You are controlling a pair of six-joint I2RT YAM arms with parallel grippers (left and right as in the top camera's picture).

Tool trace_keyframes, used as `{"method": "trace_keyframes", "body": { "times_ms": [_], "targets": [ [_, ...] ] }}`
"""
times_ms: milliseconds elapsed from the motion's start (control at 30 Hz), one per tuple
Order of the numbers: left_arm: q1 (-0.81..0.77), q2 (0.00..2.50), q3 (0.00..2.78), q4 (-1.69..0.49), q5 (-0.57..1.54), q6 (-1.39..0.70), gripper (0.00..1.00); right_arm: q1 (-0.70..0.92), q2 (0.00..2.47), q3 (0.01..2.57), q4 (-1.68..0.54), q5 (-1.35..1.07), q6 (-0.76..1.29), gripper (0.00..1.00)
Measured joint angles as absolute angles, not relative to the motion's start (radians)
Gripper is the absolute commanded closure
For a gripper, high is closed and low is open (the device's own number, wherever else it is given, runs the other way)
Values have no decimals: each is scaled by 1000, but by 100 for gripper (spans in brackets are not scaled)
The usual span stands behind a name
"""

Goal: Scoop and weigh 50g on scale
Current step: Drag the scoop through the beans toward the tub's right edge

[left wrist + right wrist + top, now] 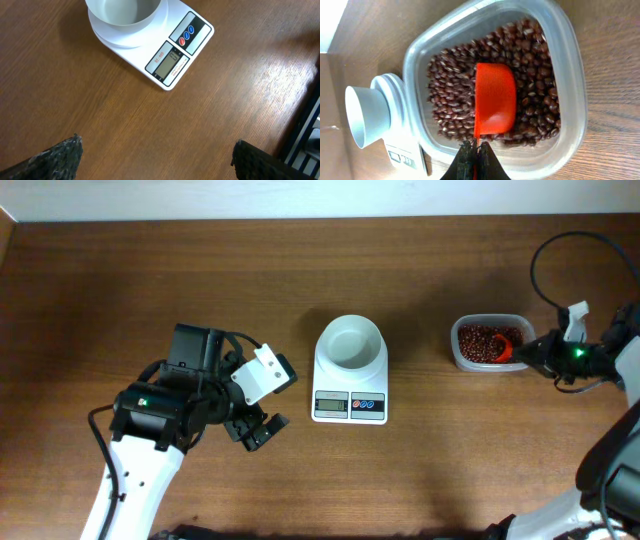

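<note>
Looking down from overhead, I see the scale (350, 383) sitting about mid-tabletop, squared to the near edge with its display (331, 406) facing me. Bare wood of the table (150, 280) runs along the whole far edge and across the far-left corner. A strip of bare wood separates the scale from the left claw (258, 428), which hangs left of it and nearer the near edge. Another bare gap lies between the scale and the tub (462, 345), which stands close to the right edge.

My left claw (157, 165) is spread wide and grips nothing; only its two dark fingertips (55, 160) show, in the bottom corners of the wrist view. The right claw (475, 161) is pinched tight on the handle of the orange scoop (495, 105), which lies on the beans (450, 85) inside the tub (570, 75). From overhead that claw (530, 352) reaches over the tub's right rim, and the scoop (503, 348) is a small orange patch.

The handle is almost wholly hidden by the fingers. I cannot tell whether the scoop holds beans. The right arm is cut off by the overhead view's edge. Display digits (168, 59) are too small to read.

The scale (145, 47) is white, with a round white bowl (125, 12) on top, cut off in the left wrist view. Its grey display sits beside blue and red buttons (186, 35).
</note>
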State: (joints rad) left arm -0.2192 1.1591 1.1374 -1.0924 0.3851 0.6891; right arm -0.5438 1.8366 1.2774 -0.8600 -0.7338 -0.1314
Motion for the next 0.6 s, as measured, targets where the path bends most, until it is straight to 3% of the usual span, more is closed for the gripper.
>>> {"method": "trace_keyframes", "body": {
  "times_ms": [600],
  "targets": [
    [-219,1159,1137,-1092,385,689,1,-614,1743,1277,-920,-816,-130,96]
  ]
}}
